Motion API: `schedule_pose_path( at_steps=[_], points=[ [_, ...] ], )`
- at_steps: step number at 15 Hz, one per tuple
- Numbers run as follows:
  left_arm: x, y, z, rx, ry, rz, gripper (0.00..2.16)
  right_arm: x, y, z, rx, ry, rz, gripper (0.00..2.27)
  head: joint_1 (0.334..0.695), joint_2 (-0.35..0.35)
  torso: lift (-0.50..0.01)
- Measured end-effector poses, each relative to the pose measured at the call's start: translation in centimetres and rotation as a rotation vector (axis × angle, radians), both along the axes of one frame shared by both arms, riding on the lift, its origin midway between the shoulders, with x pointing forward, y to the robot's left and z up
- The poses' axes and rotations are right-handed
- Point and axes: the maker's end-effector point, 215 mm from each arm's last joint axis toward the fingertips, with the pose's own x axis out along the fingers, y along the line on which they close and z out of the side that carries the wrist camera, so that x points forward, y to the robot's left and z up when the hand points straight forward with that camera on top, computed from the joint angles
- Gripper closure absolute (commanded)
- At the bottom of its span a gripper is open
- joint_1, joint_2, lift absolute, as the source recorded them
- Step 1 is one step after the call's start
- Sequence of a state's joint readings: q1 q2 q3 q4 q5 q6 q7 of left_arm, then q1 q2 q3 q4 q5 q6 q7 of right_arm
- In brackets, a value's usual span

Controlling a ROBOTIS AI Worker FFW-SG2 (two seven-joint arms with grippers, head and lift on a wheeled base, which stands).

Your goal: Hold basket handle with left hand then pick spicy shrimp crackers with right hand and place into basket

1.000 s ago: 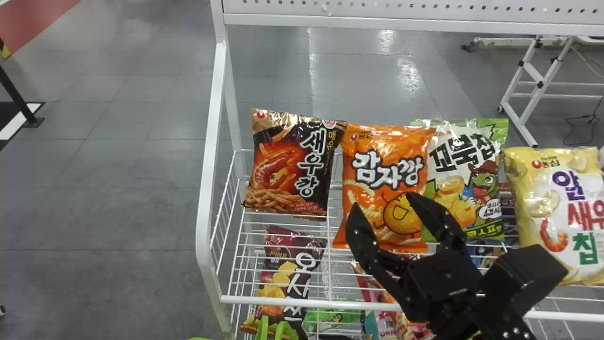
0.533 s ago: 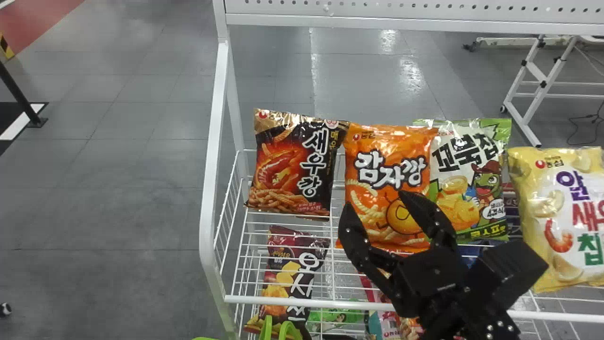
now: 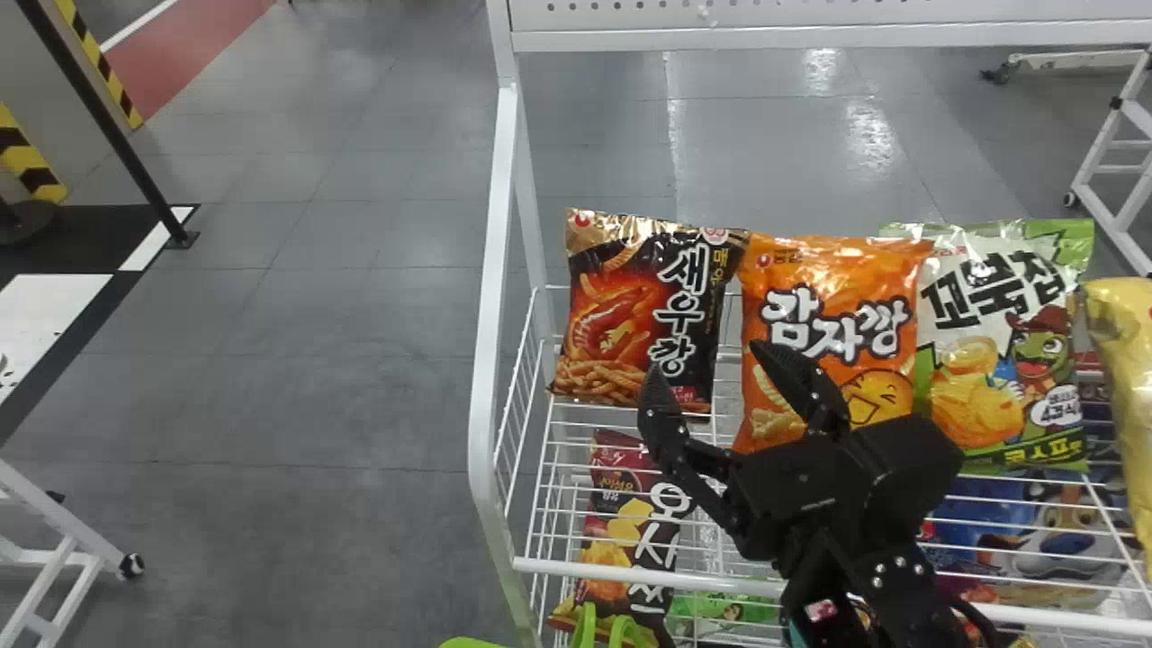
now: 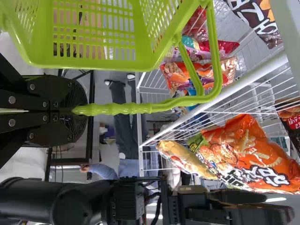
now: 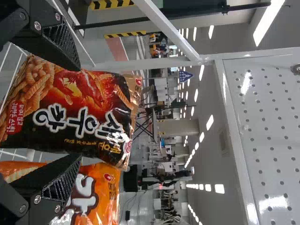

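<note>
My right gripper (image 3: 706,369) stands open in the head view, its left finger overlapping the lower part of the black spicy shrimp crackers bag (image 3: 630,306). In the right wrist view the open right gripper (image 5: 70,112) has the crackers bag (image 5: 89,110) between and beyond its parted fingers; contact cannot be made out. In the left wrist view my left gripper (image 4: 72,110) is shut on the green handle of the basket (image 4: 93,58). The green handle (image 3: 601,625) also rises at the head view's bottom edge.
An orange bag (image 3: 832,333) stands directly right of the crackers, then a green-and-white bag (image 3: 1003,360) and a yellow bag (image 3: 1125,360). The white rack's post (image 3: 493,297) rises on the left, its front rail (image 3: 648,574) runs below. Another snack bag (image 3: 630,531) lies on the lower shelf.
The rack and bags have shifted right in the head view. My right gripper has moved left relative to the bags, from before the orange bag toward the black crackers bag, staying open.
</note>
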State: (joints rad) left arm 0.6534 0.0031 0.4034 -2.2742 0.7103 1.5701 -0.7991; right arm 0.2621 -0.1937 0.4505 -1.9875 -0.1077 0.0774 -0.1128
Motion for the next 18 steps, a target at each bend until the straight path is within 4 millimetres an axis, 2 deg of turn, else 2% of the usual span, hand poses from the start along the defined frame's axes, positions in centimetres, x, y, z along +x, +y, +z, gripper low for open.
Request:
schedule_pose_path(
  at_steps=[5, 11, 18],
  points=[
    [0.0, 0.3, -0.2, -0.004, 0.006, 0.008, 1.9, 2.6, 2.4, -1.1, -0.024, 0.003, -0.033, 0.18, 0.695, 0.173, -0.037],
    [0.3, 0.7, -0.2, -0.009, 0.006, 0.019, 1.9, 4.9, 3.1, -1.2, -0.053, 0.002, -0.065, 0.18, 0.695, 0.187, -0.037],
    [0.2, 1.1, -0.3, -0.028, 0.016, 0.032, 1.9, 6.1, 4.1, -2.7, -0.07, 0.029, -0.063, 0.18, 0.695, 0.203, -0.037]
  ],
)
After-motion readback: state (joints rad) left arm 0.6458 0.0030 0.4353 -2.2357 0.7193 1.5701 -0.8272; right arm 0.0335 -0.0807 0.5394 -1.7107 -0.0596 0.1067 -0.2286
